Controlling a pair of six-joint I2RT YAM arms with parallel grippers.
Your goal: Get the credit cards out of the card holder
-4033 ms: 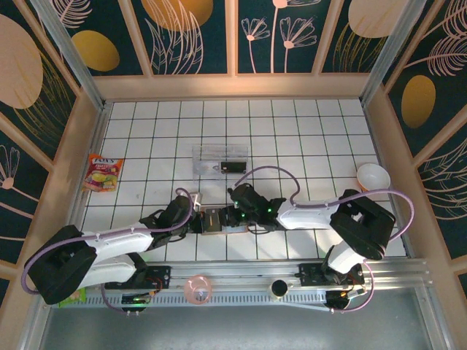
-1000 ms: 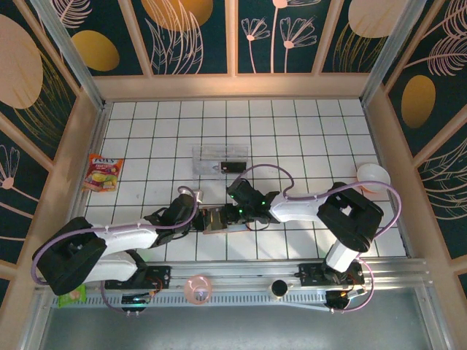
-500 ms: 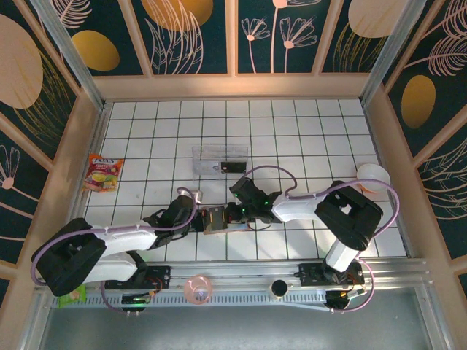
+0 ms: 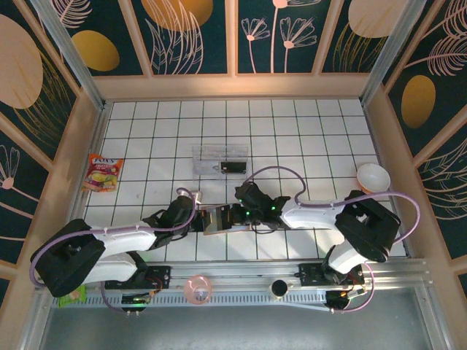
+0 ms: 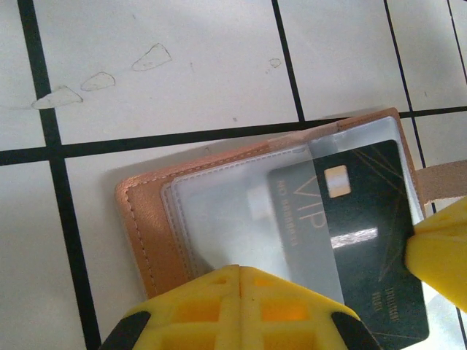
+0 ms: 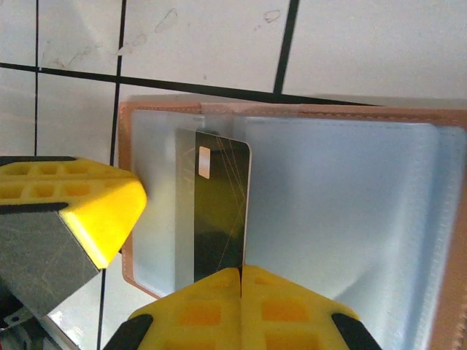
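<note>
Fingers (image 6: 193, 310) on the right gripper (image 6: 241, 275) are pinched tight on the black credit card (image 6: 219, 211), which is halfway out of the card holder (image 6: 350, 219) sleeve. The left gripper (image 5: 237, 273) is clamped on the holder's edge. Beyond the holder, a clear tray (image 4: 208, 154) has a second black card (image 4: 233, 167) in it.

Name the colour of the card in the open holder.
The card is black; clearest in the left wrist view.

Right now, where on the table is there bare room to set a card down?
Free: the tiles between the clear tray and the back wall; between tray and white bowl; between snack packet and tray. Crowded: near centre, where left tool and right tool meet at the card holder.
</note>
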